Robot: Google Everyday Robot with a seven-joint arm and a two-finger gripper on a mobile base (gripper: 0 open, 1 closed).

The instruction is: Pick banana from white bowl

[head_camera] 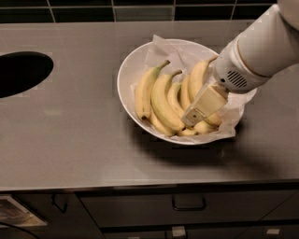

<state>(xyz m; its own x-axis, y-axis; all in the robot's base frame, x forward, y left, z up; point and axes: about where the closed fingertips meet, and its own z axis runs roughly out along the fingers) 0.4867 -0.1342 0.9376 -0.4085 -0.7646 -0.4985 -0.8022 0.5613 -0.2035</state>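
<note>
The white bowl with a crumpled paper lining stands on the grey counter and holds several yellow bananas. The banana, thick and curved with a pale stem, lies on the right side of the bunch. My gripper reaches down from the right on a white arm. It is above the bananas in the bowl, over the lower end of that banana and next to the middle bananas. It hides the bananas' lower right ends.
A dark oval opening is cut into the counter at the far left. Dark wall tiles run along the back. Below the counter's front edge are drawers with a handle.
</note>
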